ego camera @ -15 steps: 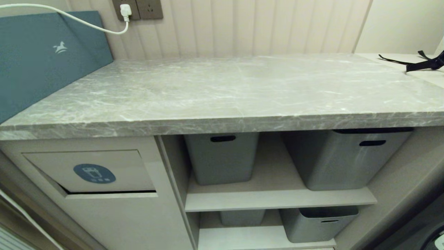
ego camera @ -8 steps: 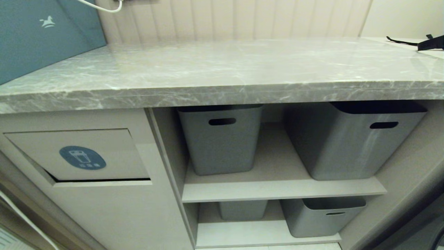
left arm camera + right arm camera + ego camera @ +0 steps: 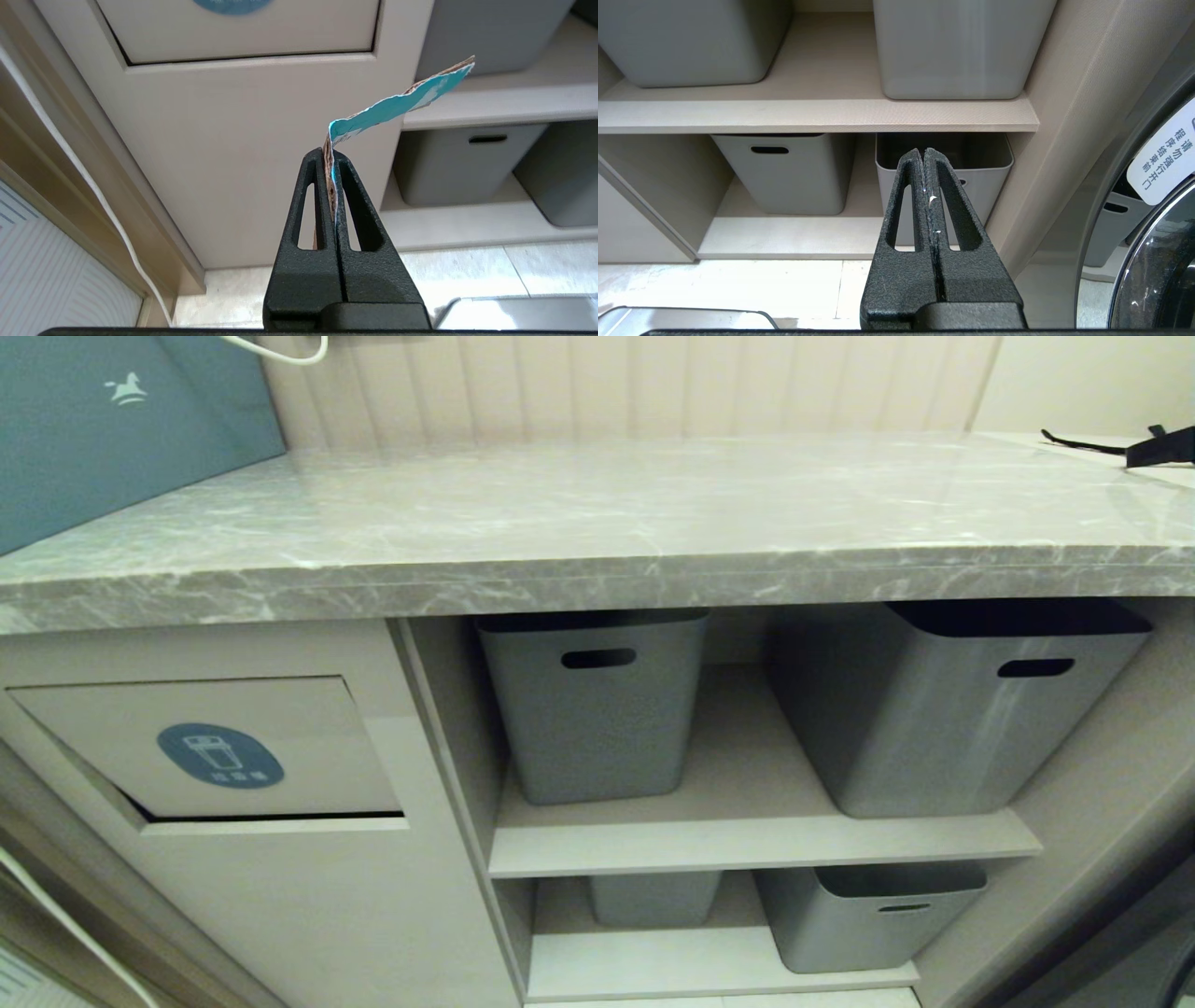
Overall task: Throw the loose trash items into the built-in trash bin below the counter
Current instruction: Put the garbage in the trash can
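Left gripper [image 3: 331, 158]: it is seen only in the left wrist view, low in front of the beige cabinet; its two black fingers are pressed together on a wrapper scrap.
Wrapper scrap [image 3: 397, 105]: a narrow teal-blue strip with a whitish torn edge is clamped between the fingers; its free end is bent away toward 2 o'clock from the fingertips.
Right gripper [image 3: 924, 156]: its fingers are closed together with most likely a thin item held between them; it is pointed at the lower shelf, where grey storage bins [image 3: 794, 170] are placed.
Built-in trash bin [image 3: 219, 751]: in the head view it is found at 8 o'clock, under the counter; a dark gap is seen along the lower edge of the flap with the blue oval icon.
Counter [image 3: 597, 513]: the grey marble slab is laid across the upper part of the head view.
Teal box [image 3: 103, 429]: it is leaned at 10 o'clock on the counter, with a white horse logo.
Black strap [image 3: 1148, 443]: it is seen at 2 o'clock, at the far right.
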`<state>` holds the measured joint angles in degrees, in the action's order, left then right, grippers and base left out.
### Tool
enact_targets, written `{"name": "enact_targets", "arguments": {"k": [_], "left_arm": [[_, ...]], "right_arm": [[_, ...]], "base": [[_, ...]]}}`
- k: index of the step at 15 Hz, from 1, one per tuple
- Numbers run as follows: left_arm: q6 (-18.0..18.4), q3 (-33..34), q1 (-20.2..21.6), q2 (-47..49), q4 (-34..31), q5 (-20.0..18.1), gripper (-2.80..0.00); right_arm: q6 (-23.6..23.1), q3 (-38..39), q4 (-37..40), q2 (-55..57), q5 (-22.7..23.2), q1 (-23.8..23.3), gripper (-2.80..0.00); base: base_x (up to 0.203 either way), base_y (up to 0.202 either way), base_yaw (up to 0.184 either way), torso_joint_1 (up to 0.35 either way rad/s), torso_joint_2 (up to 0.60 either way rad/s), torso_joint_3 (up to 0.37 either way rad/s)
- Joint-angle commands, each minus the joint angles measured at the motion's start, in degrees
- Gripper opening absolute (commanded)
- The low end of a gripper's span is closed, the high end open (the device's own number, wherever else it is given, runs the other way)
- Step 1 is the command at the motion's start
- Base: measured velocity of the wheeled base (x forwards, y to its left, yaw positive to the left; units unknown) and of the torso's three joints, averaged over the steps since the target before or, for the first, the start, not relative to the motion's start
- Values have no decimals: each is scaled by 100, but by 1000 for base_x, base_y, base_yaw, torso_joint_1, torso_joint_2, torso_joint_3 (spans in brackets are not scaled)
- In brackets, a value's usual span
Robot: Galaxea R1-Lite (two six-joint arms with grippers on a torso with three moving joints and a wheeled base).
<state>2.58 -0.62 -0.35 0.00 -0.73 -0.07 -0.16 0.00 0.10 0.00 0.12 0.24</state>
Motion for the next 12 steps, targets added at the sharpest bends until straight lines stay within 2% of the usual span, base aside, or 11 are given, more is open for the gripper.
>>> {"name": "enact_targets", "arguments": {"k": [1, 4, 6, 10, 12], "left_arm": [[-8, -365, 0, 63, 95, -4, -280], [-41, -604, -17, 807, 754, -4, -280], [-72, -652, -71, 1873, 1534, 6, -280], [-289, -785, -73, 4751, 3584, 84, -280], [-388, -621, -45, 6082, 4881, 94, -280]], "right_arm": [[-2, 0, -1, -9, -3, 2, -280], [-2, 0, -1, -9, 6, 2, -280], [-2, 0, -1, -8, 4, 4, -280], [-2, 0, -1, 0, 6, 2, -280], [-2, 0, -1, -9, -3, 2, -280]], "base": [[0, 0, 0, 0, 0, 0], [0, 0, 0, 0, 0, 0], [0, 0, 0, 0, 0, 0], [0, 0, 0, 0, 0, 0], [0, 0, 0, 0, 0, 0]]}}
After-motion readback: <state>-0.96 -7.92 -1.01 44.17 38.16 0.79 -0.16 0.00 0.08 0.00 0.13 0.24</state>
